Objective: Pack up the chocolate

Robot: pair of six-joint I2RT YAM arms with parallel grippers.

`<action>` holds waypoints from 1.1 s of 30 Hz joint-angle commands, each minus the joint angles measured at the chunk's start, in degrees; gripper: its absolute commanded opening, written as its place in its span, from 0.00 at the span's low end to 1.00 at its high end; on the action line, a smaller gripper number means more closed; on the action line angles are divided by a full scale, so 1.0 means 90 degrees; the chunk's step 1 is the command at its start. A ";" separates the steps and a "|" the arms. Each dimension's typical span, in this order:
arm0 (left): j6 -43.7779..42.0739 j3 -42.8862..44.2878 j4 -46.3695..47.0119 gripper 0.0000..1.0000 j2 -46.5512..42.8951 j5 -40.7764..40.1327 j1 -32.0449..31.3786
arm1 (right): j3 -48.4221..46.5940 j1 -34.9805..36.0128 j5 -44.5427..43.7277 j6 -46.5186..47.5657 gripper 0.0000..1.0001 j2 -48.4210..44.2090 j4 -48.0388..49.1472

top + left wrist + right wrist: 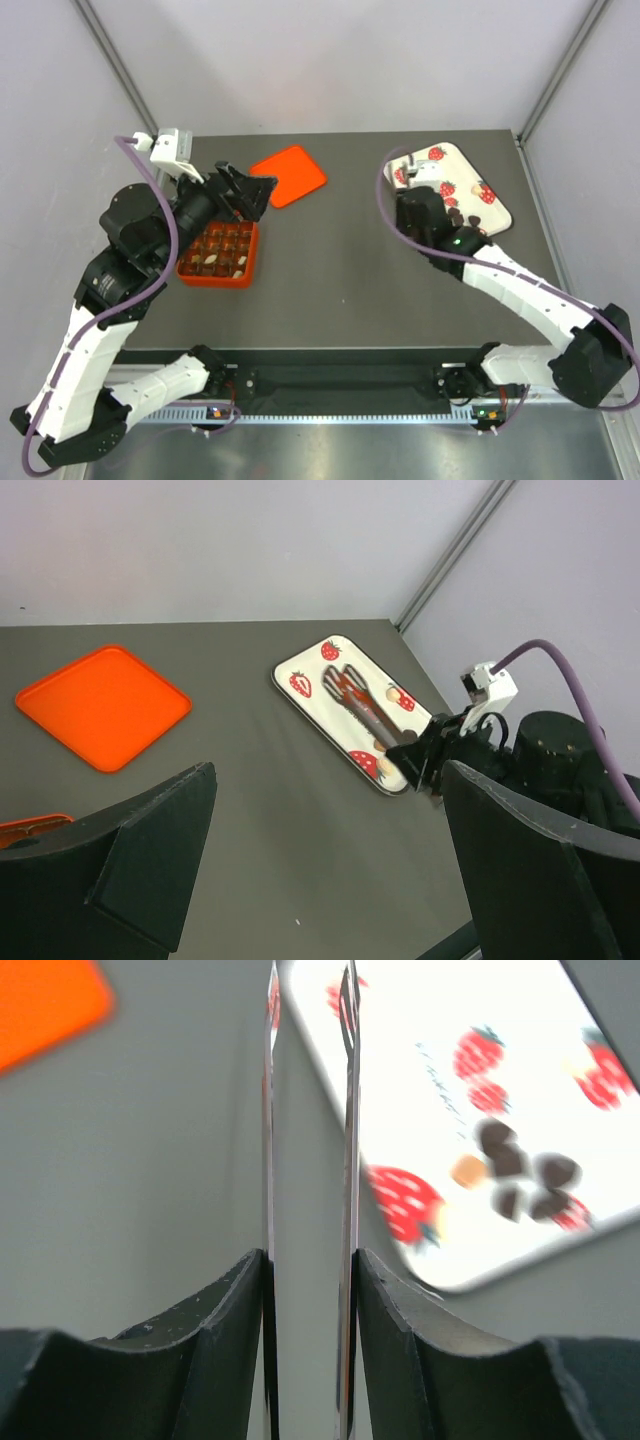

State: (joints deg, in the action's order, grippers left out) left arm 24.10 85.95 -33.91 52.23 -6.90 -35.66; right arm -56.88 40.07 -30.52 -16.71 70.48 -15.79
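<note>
Listing bench holdings: chocolate packing station

**Item 1.** Bite-sized chocolates (500, 1150), mostly dark brown with a few pale pieces. A small loose cluster lies on the white rounded-rectangle tray printed with red strawberries (395, 1110), near one corner of it. Further dark and pale pieces sit in compartments of the orange-red square plastic box (218, 255) on the left side of the dark grey bench (340, 290).

**Item 2.** Right end effector (310, 990). It has two thin flat blades running parallel with a narrow gap between them. Grey surface shows through the gap and nothing is gripped. In the right wrist view the blade tips cross the tray's left edge. The cluster lies to the right of the blades, apart from them and untouched.

**Item 3.** Left end effector (330, 880). Its black fingers are spread wide and it is empty. In the top view it hangs just beyond the box's far edge, close to the flat orange-red square lid (290, 175). The boxed pieces lie just beside it on the near side. The tray cluster is well apart, across the bench.
</note>
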 commanded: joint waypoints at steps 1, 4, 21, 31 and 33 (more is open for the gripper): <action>0.0057 0.0010 0.0125 0.99 -0.0071 0.0024 0.0017 | 0.0041 -0.0932 0.0051 -0.0272 0.40 -0.0301 -0.1124; 0.0076 -0.0029 0.0135 0.99 -0.0061 0.0063 0.0017 | 0.0128 -0.1726 0.0412 -0.0428 0.40 -0.0379 -0.1692; 0.0106 -0.0107 0.0145 0.99 -0.0051 0.0102 0.0017 | 0.0588 -0.2812 0.1038 -0.0341 0.41 -0.0487 -0.2142; 0.0135 -0.0204 0.0242 0.99 -0.0041 0.0161 0.0017 | 0.0734 -0.2812 0.0765 -0.0243 0.41 -0.0555 -0.2269; 0.0145 -0.0205 0.0242 0.99 -0.0032 0.0161 0.0017 | 0.0734 -0.2812 0.0706 -0.0243 0.41 -0.0594 -0.2269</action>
State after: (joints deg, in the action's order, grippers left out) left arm 25.17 84.18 -33.85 52.27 -5.85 -35.66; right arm -50.11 15.44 -21.87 -19.53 67.44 -36.36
